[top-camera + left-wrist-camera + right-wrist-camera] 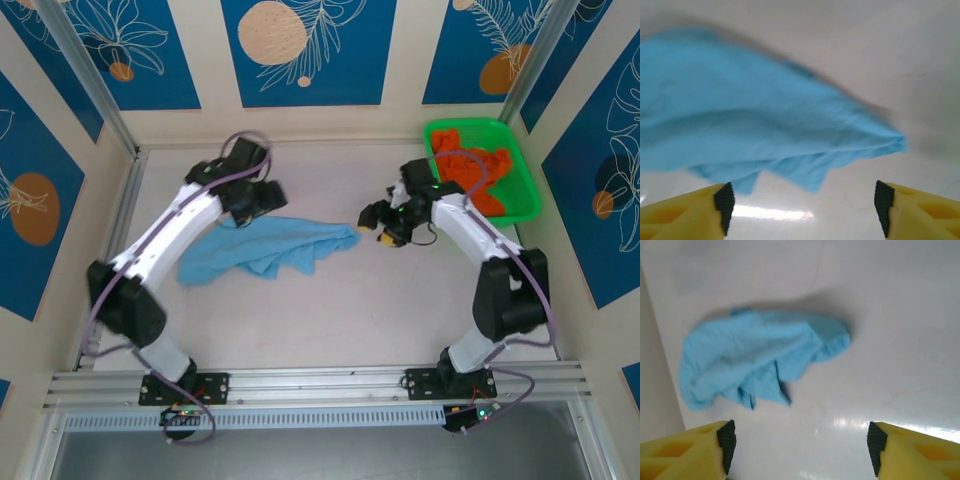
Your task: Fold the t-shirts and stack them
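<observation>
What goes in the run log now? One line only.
left gripper: open, empty | right gripper: open, empty | blue t-shirt: crumpled on table | orange t-shirt: in green basket

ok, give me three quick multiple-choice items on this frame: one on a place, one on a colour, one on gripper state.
1. Where is the orange t-shirt?
A) in the green basket
B) folded on a stack
C) draped over an arm

2. What colour is the crumpled t-shirt on the table?
A) orange
B) light blue
C) white

3. How are the left gripper and right gripper?
A) both shut on cloth
B) both open, empty
C) one open, one shut

Answers:
1 A: the orange cloth sits inside the basket's rim.
2 B: top and wrist views show it light blue.
3 B: each wrist view shows jaws apart with nothing between them.
</observation>
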Motion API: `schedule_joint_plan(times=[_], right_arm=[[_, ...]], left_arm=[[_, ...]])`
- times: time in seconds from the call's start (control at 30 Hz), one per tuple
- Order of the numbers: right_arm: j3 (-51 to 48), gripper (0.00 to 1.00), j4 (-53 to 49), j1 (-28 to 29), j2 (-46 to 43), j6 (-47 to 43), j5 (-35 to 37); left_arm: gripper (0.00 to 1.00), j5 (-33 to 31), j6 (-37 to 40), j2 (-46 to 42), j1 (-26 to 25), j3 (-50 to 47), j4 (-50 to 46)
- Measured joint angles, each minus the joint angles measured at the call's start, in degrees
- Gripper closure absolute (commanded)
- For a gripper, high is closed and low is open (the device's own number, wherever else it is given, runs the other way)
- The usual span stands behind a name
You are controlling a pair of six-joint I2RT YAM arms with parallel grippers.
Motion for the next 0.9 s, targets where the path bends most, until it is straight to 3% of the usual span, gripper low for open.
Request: schedule_joint_plan(times=[0.17,0.37,0.6,0.7,0.77,0.83,0.9], right_arm=[[1.97,0.48,-0.59,8.13,9.53,-0.46,-4.17],[5.92,0.56,0.94,14.82,16.13,1.42,-4.26],[11.17,0.60,3.65,18.18,22.01,5.11,-2.80],[14.43,0.61,3.45,19.41,25.35,6.36,-1.51],[15.67,0.62,3.15,20.06,27.19,6.78,-0.48],[16.92,0.70,2.36,20.48,28.76,6.54,0.31],[18.34,0.77,1.68,20.63,30.08,6.29,0.44]], left_arm=[[0.28,2.64,-7.15,-12.20,9.05,-23.74,4.44],[0.35,5.92,-7.34,-14.27,17.86,-31.41,8.96],[0.30,9.53,-7.96,-14.97,26.38,-40.81,19.10],[0.42,10.27,-7.69,-13.68,27.52,-42.42,21.75],[0.61,10.58,-7.30,-12.52,28.00,-42.75,23.21],[0.72,10.56,-6.29,-11.61,28.37,-42.75,24.46],[0.74,10.49,-5.16,-10.82,28.57,-42.75,25.40]])
